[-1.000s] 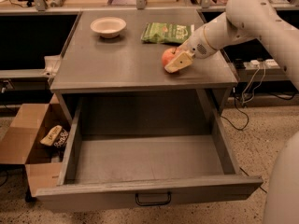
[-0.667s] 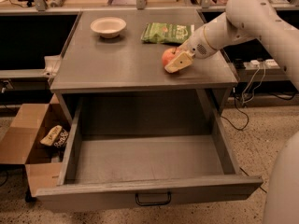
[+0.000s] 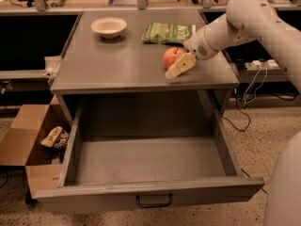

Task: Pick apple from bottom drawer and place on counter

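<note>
The red-orange apple (image 3: 171, 56) rests on the grey counter (image 3: 117, 65), near its right front edge. My gripper (image 3: 171, 68) reaches in from the right and is open beside the apple. Its near tan finger (image 3: 180, 66) lies against the apple's front right side, and the far finger is hidden behind the fruit. The bottom drawer (image 3: 150, 194) is pulled fully out below the counter. It has a dark bar handle (image 3: 154, 201) on its front panel, and its inside is bare.
A white bowl (image 3: 108, 27) and a green chip bag (image 3: 168, 33) sit at the back of the counter. An open cardboard box (image 3: 29, 140) holding a snack packet stands on the floor to the left. Cables (image 3: 249, 86) hang to the right.
</note>
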You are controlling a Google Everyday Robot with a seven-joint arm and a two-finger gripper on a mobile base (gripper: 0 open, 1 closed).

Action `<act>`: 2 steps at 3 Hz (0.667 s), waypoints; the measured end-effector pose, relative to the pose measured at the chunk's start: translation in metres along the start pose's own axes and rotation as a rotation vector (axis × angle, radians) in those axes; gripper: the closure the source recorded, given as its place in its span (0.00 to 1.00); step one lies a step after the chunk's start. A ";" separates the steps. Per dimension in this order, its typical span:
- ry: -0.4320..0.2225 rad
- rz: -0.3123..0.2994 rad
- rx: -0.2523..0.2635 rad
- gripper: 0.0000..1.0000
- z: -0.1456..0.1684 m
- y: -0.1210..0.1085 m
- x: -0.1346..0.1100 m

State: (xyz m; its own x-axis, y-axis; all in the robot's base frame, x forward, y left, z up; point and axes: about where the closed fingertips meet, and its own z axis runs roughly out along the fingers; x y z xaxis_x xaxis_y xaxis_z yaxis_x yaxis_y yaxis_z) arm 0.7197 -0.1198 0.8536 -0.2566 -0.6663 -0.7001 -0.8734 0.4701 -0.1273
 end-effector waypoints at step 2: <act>-0.056 0.010 0.012 0.00 -0.008 -0.003 -0.006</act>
State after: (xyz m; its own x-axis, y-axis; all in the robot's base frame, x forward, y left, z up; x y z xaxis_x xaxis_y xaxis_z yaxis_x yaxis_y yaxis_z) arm 0.7206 -0.1226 0.8638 -0.2413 -0.6287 -0.7392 -0.8660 0.4833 -0.1284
